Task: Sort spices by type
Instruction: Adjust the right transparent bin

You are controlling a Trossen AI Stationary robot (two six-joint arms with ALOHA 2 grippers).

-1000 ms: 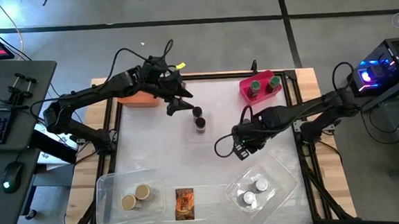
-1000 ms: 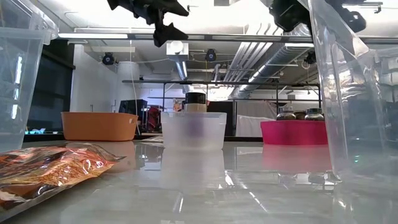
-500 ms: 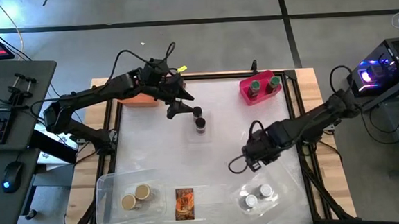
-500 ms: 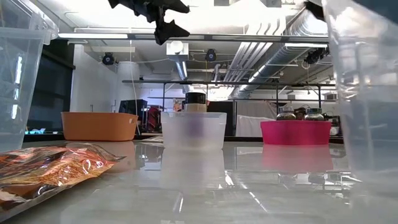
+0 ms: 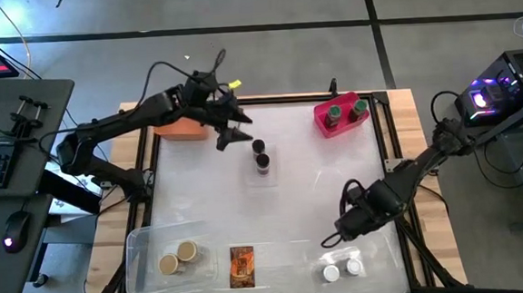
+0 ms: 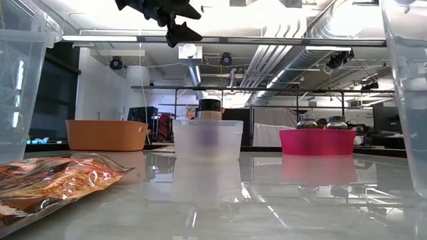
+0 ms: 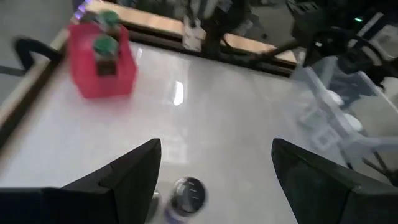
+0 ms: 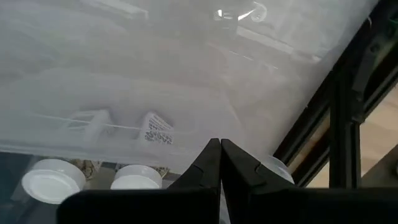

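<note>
The left gripper (image 5: 229,132), fingers apart, hovers with the dark-capped jars (image 5: 260,156) just toward four o'clock, nearer than the pinched-shut right gripper (image 5: 333,239).

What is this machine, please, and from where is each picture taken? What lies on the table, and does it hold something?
It is a robot with two dark arms at a table. One picture looks straight down, one looks level across the table, and one comes from each wrist.

The left gripper hangs open beside two dark-capped jars in a small clear tub; it holds nothing. The right gripper is shut, near the table's front right corner, pinching the wall of a clear tub with two white-capped jars.

Also there: a pink bin with two green-capped jars, an orange bin, another clear tub with two tan-capped jars, and one orange packet.
</note>
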